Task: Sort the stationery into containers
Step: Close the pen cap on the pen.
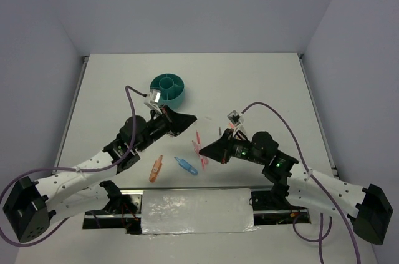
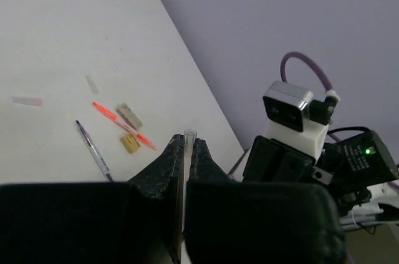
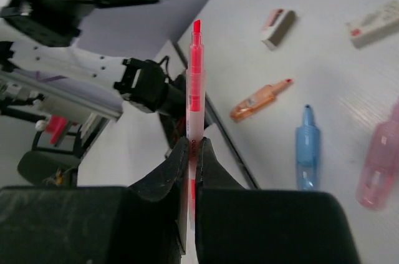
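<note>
The teal cup point(image 1: 168, 88) stands at the table's middle rear. My left gripper point(image 1: 189, 118) hovers to its right, shut on a thin clear pen point(image 2: 188, 135) whose end pokes out between the fingertips. My right gripper point(image 1: 197, 149) is shut on a pink pen point(image 3: 195, 83) held above the table. An orange marker point(image 1: 156, 168), a blue marker point(image 1: 185, 165) and a pink marker point(image 1: 203, 163) lie near the front edge. In the left wrist view a salmon pen point(image 2: 121, 125), a grey pen point(image 2: 93, 150) and two eraser blocks point(image 2: 129, 115) lie on the table.
The right wrist view shows the orange marker point(image 3: 259, 98), blue marker point(image 3: 305, 148), pink marker point(image 3: 380, 158) and two erasers point(image 3: 277, 27). The right arm's camera housing point(image 2: 290, 105) sits close beside my left gripper. A white panel point(image 1: 196, 211) lies at the near edge.
</note>
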Action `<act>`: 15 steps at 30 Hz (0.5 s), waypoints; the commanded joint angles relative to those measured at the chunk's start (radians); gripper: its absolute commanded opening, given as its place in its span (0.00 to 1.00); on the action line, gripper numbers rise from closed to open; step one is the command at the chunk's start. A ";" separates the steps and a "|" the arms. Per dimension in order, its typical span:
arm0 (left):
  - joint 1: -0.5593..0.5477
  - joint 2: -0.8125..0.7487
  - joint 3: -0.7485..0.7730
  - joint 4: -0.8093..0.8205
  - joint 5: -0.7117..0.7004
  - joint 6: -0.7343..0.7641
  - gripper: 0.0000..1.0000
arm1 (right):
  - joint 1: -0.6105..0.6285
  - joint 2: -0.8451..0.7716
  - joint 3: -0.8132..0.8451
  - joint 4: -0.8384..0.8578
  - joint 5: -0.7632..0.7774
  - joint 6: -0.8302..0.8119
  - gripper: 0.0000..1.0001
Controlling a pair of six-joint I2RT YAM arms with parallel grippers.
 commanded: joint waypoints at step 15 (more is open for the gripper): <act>0.005 -0.081 -0.037 0.212 0.089 0.007 0.00 | 0.104 0.035 0.095 0.102 0.096 -0.045 0.00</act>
